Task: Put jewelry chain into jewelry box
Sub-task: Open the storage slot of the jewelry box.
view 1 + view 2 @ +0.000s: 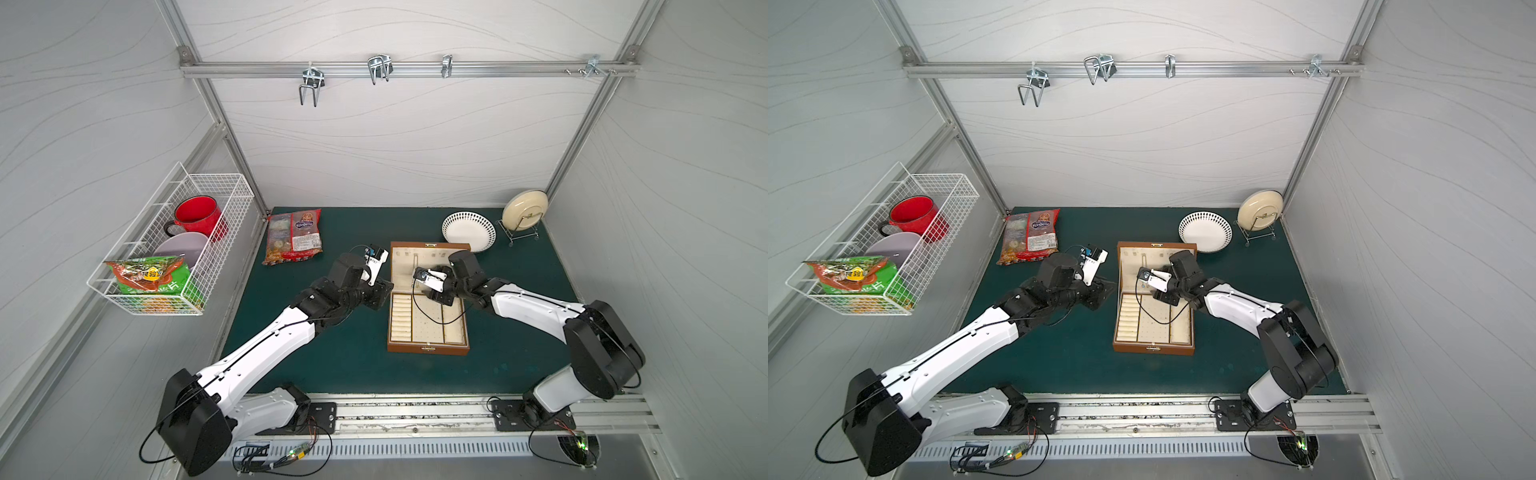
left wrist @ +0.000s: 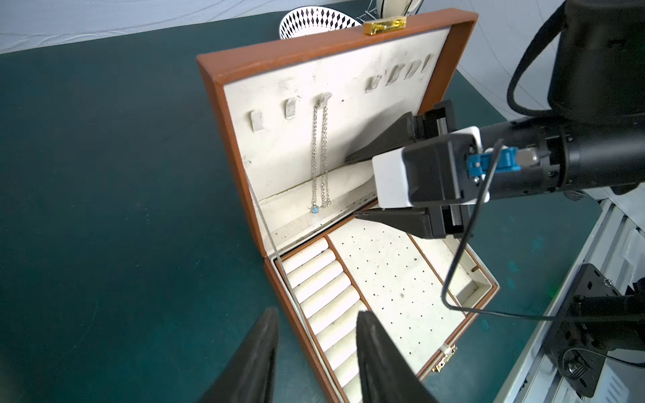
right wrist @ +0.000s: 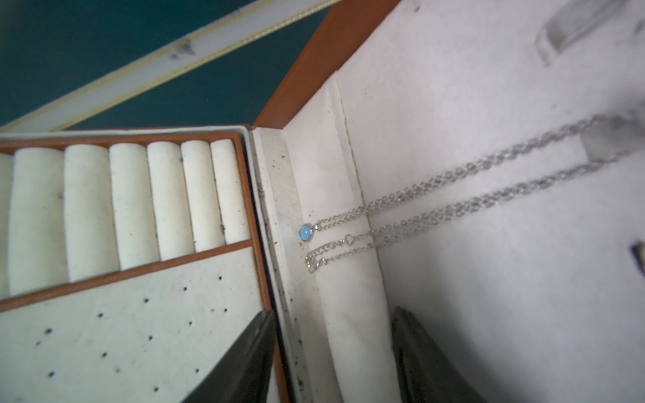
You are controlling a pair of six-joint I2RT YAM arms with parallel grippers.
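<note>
The chain [image 2: 321, 157] already hangs from a lid hook inside the open box [image 2: 241, 66], its pendant near the hinge. Both grippers' fingers are spread, empty, beside it; only withdrawal seems left.

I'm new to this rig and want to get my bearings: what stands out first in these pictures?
The open jewelry box sits mid-table on the green mat, with the jewelry chain already hanging from a lid hook, its small blue stone near the hinge. The right gripper hovers inside the box beside the chain, fingers apart and empty. On the side wall a wire basket holds a red mug.
</note>
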